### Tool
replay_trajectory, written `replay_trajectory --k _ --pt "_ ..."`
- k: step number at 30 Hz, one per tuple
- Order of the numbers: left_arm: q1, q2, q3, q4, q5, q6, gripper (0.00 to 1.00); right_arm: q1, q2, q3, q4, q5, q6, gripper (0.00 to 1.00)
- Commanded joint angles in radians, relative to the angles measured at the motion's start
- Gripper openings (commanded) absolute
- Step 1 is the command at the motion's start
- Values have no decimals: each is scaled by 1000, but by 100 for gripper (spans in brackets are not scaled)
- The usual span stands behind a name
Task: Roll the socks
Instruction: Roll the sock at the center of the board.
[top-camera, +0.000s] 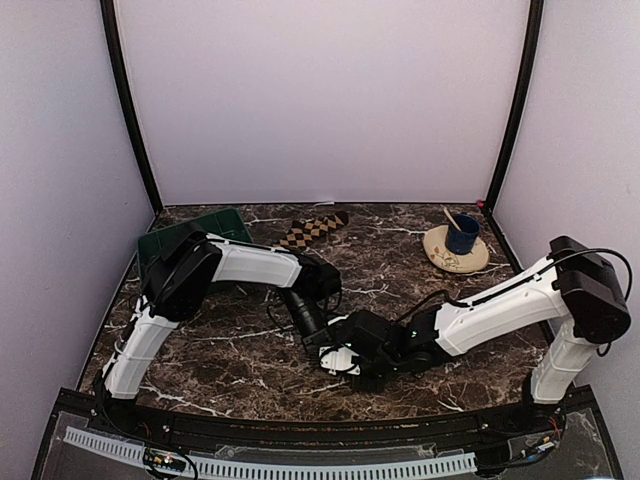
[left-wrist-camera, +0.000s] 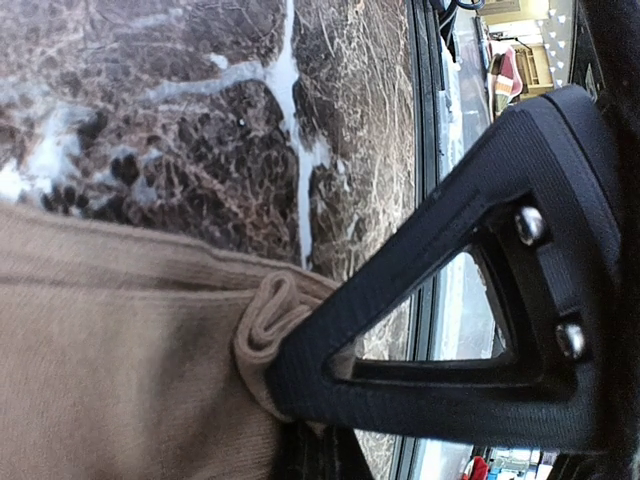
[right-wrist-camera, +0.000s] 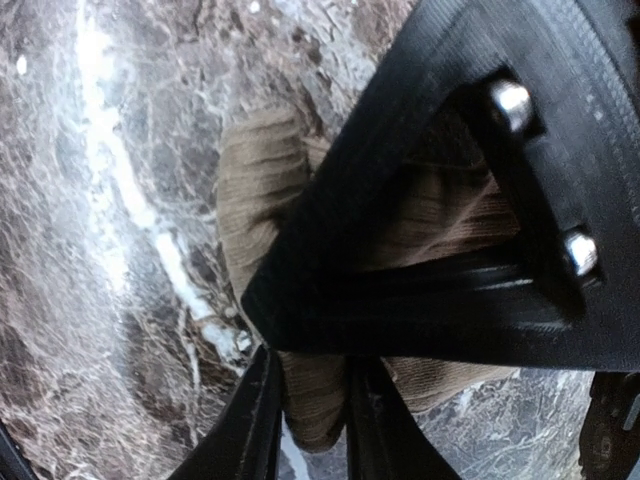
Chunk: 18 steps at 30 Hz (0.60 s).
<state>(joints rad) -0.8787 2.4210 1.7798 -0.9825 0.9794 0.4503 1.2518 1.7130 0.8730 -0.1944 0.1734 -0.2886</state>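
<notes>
Where the tan sock (left-wrist-camera: 120, 360) lies mid-width near the table's (top-camera: 230, 365) front edge, the left tool (left-wrist-camera: 295, 415) pinches its folded rim and the right tool (right-wrist-camera: 300, 360) clamps its bunched end, with bare marble on either side and the checkered sock (top-camera: 313, 229) far back beside the green tray (top-camera: 218, 224).

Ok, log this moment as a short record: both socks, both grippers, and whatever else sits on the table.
tan sock: front centre of the table, one edge folded over
checkered sock: lying flat at the back, apart from both arms
left gripper: shut on the fold of the tan sock
right gripper: shut on the tan sock
green tray: back left, partly behind the left arm
plate: back right, blue cup standing on it
progress: tan sock in hand, checkered sock not yet rolled
</notes>
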Motion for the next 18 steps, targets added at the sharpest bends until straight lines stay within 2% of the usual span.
replay_trajectory --k 1,7,18 --pt "21 41 1 16 -148 20 0 -15 54 -23 -148 -59 78 16" --pt "32 24 -6 28 -172 -19 4 -16 49 -9 -168 -85 143 9" --pt "90 -95 -146 148 -98 -75 12 -11 40 5 -169 -124 263 8"
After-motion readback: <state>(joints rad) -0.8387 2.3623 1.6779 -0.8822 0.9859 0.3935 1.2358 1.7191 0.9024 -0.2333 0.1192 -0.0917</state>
